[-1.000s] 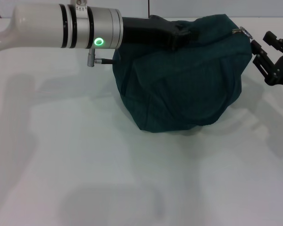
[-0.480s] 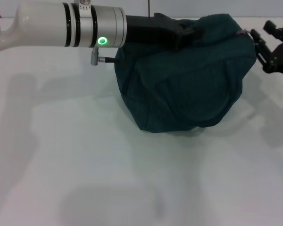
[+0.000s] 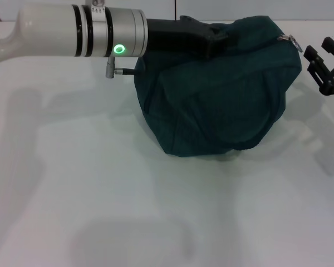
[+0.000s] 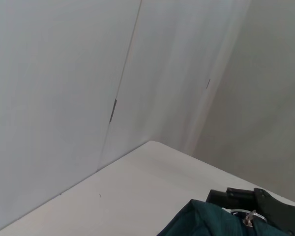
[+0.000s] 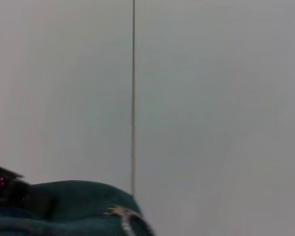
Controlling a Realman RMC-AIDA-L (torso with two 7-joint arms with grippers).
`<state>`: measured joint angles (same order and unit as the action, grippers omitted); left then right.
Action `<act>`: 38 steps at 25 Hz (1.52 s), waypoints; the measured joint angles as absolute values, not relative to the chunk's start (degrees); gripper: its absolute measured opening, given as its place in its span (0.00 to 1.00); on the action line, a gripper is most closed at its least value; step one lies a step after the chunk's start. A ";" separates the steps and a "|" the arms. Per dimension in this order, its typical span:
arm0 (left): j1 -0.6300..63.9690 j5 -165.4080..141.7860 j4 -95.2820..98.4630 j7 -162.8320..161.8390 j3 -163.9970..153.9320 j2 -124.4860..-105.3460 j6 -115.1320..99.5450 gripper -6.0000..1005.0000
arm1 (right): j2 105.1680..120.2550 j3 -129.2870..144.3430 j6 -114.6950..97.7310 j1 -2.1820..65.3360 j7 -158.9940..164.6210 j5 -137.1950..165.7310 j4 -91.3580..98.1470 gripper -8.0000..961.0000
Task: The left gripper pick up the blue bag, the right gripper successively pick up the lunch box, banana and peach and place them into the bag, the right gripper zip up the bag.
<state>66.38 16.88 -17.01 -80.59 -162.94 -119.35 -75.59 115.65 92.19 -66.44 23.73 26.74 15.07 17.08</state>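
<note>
The dark blue-green fabric bag (image 3: 217, 89) sits on the white bench (image 3: 100, 194), bulging and closed. The left claw (image 3: 214, 40) pinches the bag's top at its left side. The right claw (image 3: 318, 62) is just beside the metal zipper pull (image 3: 289, 39), with fingers spread and not touching.
</note>
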 joint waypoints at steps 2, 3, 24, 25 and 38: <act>66.31 16.89 -16.99 -80.59 -162.94 -119.35 -75.59 0.09 | 115.70 93.00 -66.59 23.71 26.74 15.41 17.37 0.41; 66.29 16.89 -16.98 -80.59 -162.94 -119.36 -75.59 0.09 | 115.76 93.75 -66.60 23.76 26.74 15.54 17.51 0.41; 65.08 17.12 -17.39 -80.39 -162.95 -119.36 -75.58 0.11 | 115.75 97.31 -73.22 24.24 26.75 15.15 18.55 0.41; 65.05 17.20 -17.40 -80.28 -162.95 -119.35 -75.57 0.11 | 115.74 97.22 -73.15 24.40 26.60 15.15 18.55 0.41; 65.25 17.49 -17.09 -79.64 -162.95 -119.35 -75.57 0.12 | 115.85 98.04 -70.21 27.49 24.53 15.56 18.55 0.41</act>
